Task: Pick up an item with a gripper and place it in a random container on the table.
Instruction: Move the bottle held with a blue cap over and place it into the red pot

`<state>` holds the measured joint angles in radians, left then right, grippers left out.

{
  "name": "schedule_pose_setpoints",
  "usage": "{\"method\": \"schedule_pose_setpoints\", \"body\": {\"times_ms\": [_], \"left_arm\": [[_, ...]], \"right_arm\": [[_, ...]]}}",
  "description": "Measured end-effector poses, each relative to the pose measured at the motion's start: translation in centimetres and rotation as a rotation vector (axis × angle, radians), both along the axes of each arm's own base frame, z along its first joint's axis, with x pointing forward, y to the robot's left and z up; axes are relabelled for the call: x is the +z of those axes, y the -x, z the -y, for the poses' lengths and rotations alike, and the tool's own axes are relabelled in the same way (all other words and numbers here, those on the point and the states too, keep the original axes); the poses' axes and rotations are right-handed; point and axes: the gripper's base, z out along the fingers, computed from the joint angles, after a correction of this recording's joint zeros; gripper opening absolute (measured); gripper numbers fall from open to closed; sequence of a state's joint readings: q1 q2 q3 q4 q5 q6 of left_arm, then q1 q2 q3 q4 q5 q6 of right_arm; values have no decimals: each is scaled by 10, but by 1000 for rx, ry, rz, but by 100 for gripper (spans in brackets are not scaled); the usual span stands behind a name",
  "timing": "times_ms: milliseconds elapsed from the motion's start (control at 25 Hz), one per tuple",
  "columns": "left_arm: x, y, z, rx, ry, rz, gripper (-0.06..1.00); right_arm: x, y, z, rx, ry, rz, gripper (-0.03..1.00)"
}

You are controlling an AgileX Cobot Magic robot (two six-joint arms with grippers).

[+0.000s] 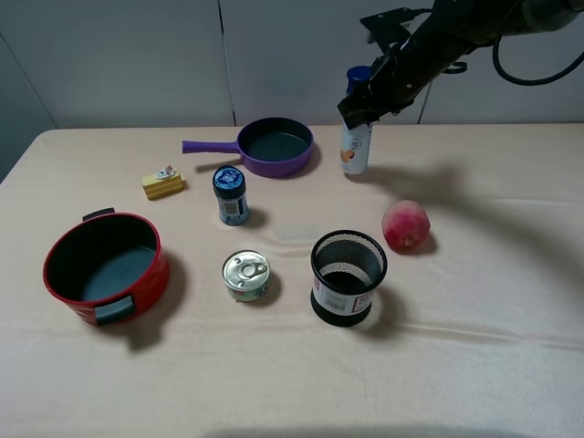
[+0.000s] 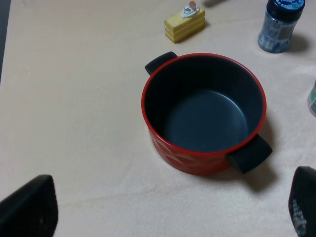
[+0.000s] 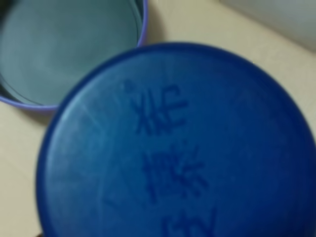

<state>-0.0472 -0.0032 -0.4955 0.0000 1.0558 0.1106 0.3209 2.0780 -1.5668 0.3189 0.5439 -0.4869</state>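
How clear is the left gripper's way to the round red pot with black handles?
Probably yes: the left gripper hangs open near the round red pot, only bare beige tablecloth between; the yellow cake toy and blue-lidded jar stand beyond it.

The purple pan [image 1: 276,146] stands beside the bottle [image 1: 356,149]

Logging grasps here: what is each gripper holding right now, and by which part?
The right gripper holds the white bottle by its upper body, just under the blue cap. The left gripper is open and empty.
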Motion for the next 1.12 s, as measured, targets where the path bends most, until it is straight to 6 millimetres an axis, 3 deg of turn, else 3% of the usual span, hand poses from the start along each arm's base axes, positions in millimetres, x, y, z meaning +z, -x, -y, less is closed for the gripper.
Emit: {"method": "schedule_pose_setpoints", "body": {"times_ms": [440, 920, 1120], "left_arm": [[0, 0, 0, 0, 0, 0, 94], [0, 0, 0, 0, 0, 0, 94], [0, 0, 0, 0, 0, 0, 94]], "right_arm": [[38, 17, -13, 50, -19, 46, 35], [82, 59, -59, 194, -51, 100, 35], [85, 77, -84, 267, -61, 93, 35]]}}
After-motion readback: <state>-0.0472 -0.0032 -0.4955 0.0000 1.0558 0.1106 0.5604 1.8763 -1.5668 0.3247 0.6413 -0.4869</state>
